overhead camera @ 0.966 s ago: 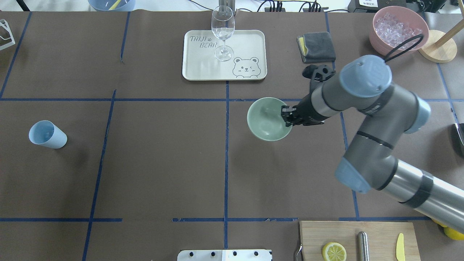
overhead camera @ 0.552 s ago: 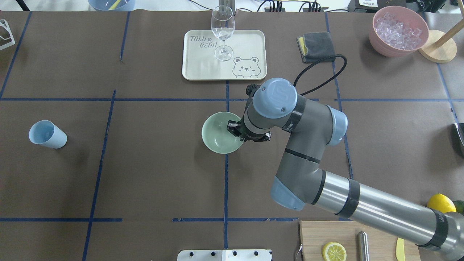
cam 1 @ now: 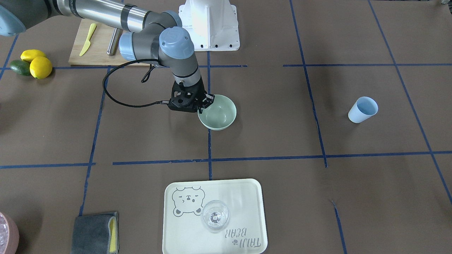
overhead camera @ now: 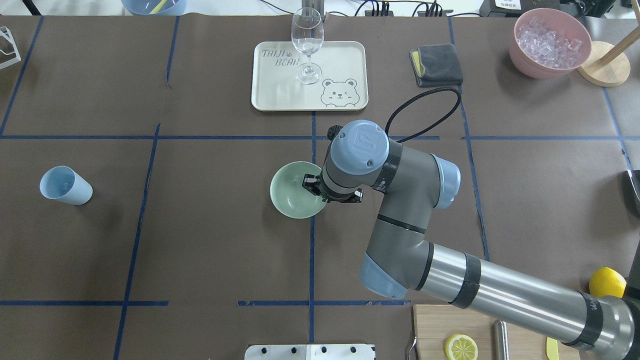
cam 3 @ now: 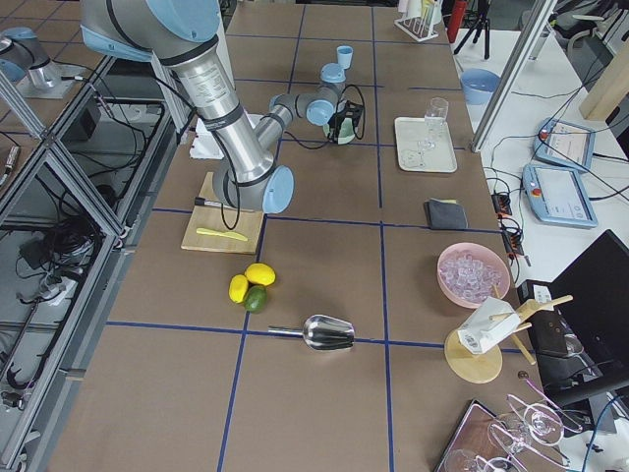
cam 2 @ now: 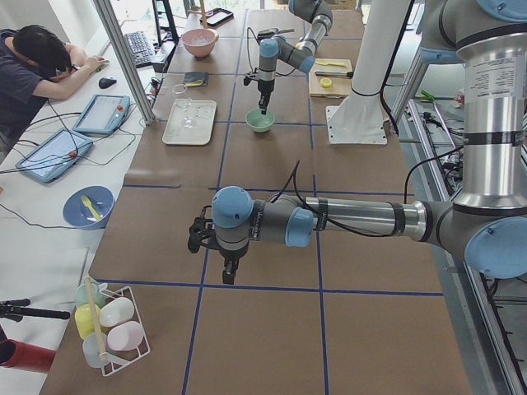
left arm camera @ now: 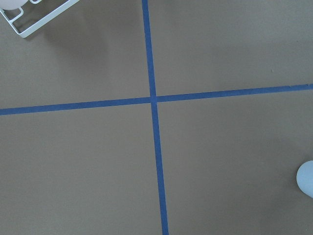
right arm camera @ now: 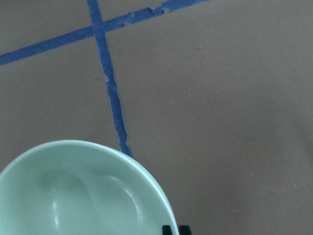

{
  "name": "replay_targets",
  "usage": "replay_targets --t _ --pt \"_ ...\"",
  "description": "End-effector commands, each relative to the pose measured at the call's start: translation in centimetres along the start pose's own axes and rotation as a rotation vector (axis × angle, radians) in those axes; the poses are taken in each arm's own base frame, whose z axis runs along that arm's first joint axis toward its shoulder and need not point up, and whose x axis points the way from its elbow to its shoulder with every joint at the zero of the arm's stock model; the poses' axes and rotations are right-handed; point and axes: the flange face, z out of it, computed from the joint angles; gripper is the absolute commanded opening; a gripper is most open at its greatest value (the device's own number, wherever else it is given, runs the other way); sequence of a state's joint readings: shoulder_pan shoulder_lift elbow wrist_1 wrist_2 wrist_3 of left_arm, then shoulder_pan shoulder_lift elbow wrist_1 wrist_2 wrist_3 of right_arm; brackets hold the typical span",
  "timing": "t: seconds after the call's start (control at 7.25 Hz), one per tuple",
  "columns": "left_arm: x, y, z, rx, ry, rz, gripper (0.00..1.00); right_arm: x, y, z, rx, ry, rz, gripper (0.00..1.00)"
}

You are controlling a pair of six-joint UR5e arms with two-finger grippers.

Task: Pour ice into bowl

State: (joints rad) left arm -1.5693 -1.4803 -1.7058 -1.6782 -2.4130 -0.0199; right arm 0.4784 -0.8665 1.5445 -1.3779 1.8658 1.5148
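Where the counter is crossed by blue tape near its middle, the bowl is held by its rim, pinched between the right jaws. Whether it rests on the counter or hangs just above it cannot be told. The light blue cup stands well apart from those jaws, far towards the robot's left. The left jaws are judged much nearer to it, though their state cannot be told. No ice is made out in bowl or cup, so the pour is judged not yet done.
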Motion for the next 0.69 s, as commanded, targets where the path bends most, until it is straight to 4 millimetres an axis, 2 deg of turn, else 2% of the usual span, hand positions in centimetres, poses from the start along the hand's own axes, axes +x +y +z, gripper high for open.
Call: replay_targets --t 0.0,0.28,0.41,0.55 --pt "0.0 0.0 0.0 0.0 0.0 0.0 1.0 0.7 -0.3 -0.2 0.001 0.001 0.002 0.09" --pt "0.0 0.0 0.0 0.0 0.0 0.0 1.0 1.1 -1.1 -0.4 0.009 0.003 0.002 0.09" --pt "0.0 0.0 0.0 0.001 0.0 0.001 1.0 2.4 -1.1 -0.3 0.008 0.007 0.002 0.09" --pt "0.0 0.0 0.0 0.0 0.0 0.0 1.0 2.4 -1.1 -0.5 0.016 0.003 0.0 0.12"
